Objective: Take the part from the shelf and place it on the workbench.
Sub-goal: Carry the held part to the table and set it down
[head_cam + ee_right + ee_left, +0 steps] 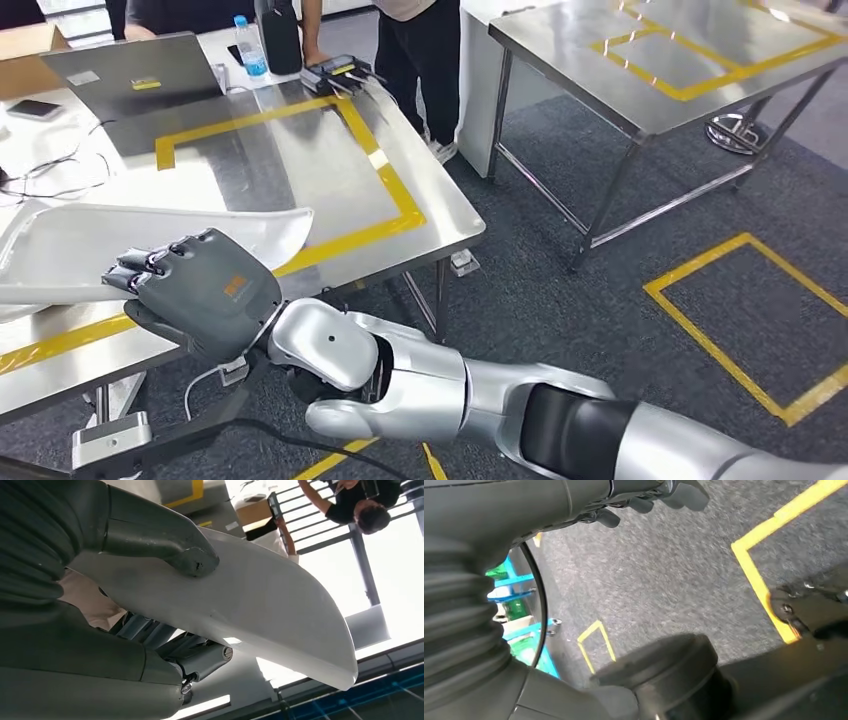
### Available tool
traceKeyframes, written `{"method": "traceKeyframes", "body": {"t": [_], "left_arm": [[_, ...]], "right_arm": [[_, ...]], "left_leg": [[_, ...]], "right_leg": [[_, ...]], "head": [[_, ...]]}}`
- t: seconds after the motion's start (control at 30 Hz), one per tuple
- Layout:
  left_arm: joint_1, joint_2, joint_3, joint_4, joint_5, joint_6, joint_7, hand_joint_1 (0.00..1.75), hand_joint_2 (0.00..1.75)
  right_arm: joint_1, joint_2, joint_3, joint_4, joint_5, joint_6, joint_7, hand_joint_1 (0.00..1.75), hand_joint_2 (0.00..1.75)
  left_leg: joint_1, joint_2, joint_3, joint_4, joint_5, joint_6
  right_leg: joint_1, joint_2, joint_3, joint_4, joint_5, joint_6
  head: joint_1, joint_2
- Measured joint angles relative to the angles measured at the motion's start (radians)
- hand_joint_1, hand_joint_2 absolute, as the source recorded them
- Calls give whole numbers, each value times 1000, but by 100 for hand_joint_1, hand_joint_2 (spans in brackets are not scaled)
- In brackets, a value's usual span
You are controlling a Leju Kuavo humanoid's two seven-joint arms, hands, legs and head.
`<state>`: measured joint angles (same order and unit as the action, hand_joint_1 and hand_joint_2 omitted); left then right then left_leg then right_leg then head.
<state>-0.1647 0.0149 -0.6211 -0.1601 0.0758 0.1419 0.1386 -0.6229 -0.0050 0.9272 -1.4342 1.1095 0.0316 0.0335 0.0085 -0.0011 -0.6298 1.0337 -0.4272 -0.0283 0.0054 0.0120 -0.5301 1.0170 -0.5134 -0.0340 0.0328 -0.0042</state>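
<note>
The part (150,245) is a long, flat white panel with a rounded tip. It lies across the near left of the steel workbench (330,170), over the yellow tape frame (390,190). My right hand (195,290) grips its near edge from the workbench's front side. In the right wrist view the thick thumb (192,560) presses on one face of the part (270,610) and the darker fingers (200,655) sit under the other. I cannot tell whether the part touches the tabletop. My left hand (649,497) hangs over grey carpet, fingers loosely bent, holding nothing.
A laptop (130,70), a phone (35,108), a water bottle (250,45) and a black device (340,75) sit at the workbench's far side, where a person (425,50) stands. A second steel table (680,60) is at the right. A yellow taped square (750,320) marks the floor.
</note>
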Motion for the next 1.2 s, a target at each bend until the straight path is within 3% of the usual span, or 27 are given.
{"method": "traceKeyframes", "body": {"t": [0.1,0.13,0.2,0.27,0.3,0.33,0.43,0.47,0.57,0.63,0.7,0.77,0.8,0.83,0.87,0.93,1.0,1.13,1.2], "left_arm": [[0,0,-1,0,6,0,-2,0,175],[0,0,-1,0,7,0,-2,0,175],[1,0,-1,1,9,0,-2,0,175],[2,1,-1,1,11,0,-1,0,175],[3,1,-1,1,12,0,-1,0,175],[4,1,-1,1,13,0,-1,0,175],[5,0,-1,1,15,0,-1,0,175],[5,0,-1,1,16,0,-2,0,175],[4,1,-1,1,18,0,-3,0,175],[5,1,-1,1,18,0,-4,0,175],[3,1,-1,1,18,0,-5,0,175],[3,0,-1,1,19,0,-6,0,175],[2,0,0,1,20,0,-7,0,175],[1,1,0,1,20,0,-7,0,175],[0,2,0,1,21,0,-7,0,175],[2,2,0,1,20,0,-6,0,175],[4,3,0,1,20,0,-6,0,175],[3,1,0,0,19,0,-6,0,175],[3,1,0,0,19,0,-5,0,175]], "right_arm": [[3,0,-3,-1,0,2,-7,175,175],[2,0,-5,-2,0,2,-10,175,175],[1,0,-7,-2,0,2,-14,175,175],[6,0,-7,-2,0,2,-16,175,175],[9,-1,-7,-2,0,2,-17,175,175],[11,-1,-7,-2,-1,2,-17,175,175],[12,-1,-8,-2,0,3,-18,175,175],[11,-1,-8,-2,0,3,-18,175,175],[10,-1,-10,-2,-1,7,-22,175,175],[6,0,-12,-2,-2,7,-26,175,175],[-1,1,-12,-2,-3,8,-31,175,175],[-4,2,-12,0,-4,9,-34,175,175],[-4,2,-12,1,-4,9,-34,175,175],[-4,2,-12,2,-4,9,-34,175,175],[-4,2,-12,3,-4,10,-34,175,175],[-5,2,-12,4,-5,10,-34,175,175],[-6,2,-12,5,-7,10,-34,175,175],[-11,3,-12,8,-14,10,-34,175,175],[-18,2,-13,14,-22,10,-34,175,175]], "left_leg": [[1,-3,14,-11,-9,21],[3,-4,23,-14,-13,27],[5,-4,39,-18,-23,36],[5,-4,51,-18,-37,39],[5,-5,59,-18,-45,38],[5,-6,69,-18,-53,37],[4,-7,106,-17,-80,29],[3,-8,115,-17,-90,23],[2,-7,131,-13,-104,2],[3,-4,132,19,-106,-9],[4,-3,80,110,-127,-16],[4,-3,-6,231,-176,-21],[4,-3,-38,263,-196,-21],[4,-3,-55,265,-198,-20],[5,-2,-54,233,-174,-18],[5,0,-23,105,-77,-15],[3,3,0,15,-28,-4],[5,0,24,-5,-21,25],[7,-1,38,-6,-28,35]], "right_leg": [[2,-1,0,21,-5,16],[1,-2,-15,49,-6,21],[-3,-5,-83,158,-28,33],[-7,-6,-171,274,-71,41],[-9,-6,-201,297,-79,43],[-10,-6,-213,288,-67,43],[-9,-9,-164,102,64,35],[-7,-10,-147,51,81,30],[-2,-8,-121,15,69,13],[-6,-7,-97,7,81,-2],[-7,-9,-80,5,75,-13],[-5,-8,-70,5,63,-19],[-4,-7,-63,6,56,-19],[-4,-6,-55,6,48,-18],[-4,-6,-44,6,39,-17],[-5,-5,-23,7,21,-10],[-2,-3,-11,7,5,1],[0,-5,-4,32,-3,25],[-3,-7,-49,109,-25,36]], "head": [[1,0],[3,0],[6,0],[7,0],[7,0],[8,0],[8,0],[8,0],[6,0],[5,0],[3,0],[1,0],[1,0],[1,0],[1,0],[0,0],[-3,0],[-1,0],[0,0]]}}
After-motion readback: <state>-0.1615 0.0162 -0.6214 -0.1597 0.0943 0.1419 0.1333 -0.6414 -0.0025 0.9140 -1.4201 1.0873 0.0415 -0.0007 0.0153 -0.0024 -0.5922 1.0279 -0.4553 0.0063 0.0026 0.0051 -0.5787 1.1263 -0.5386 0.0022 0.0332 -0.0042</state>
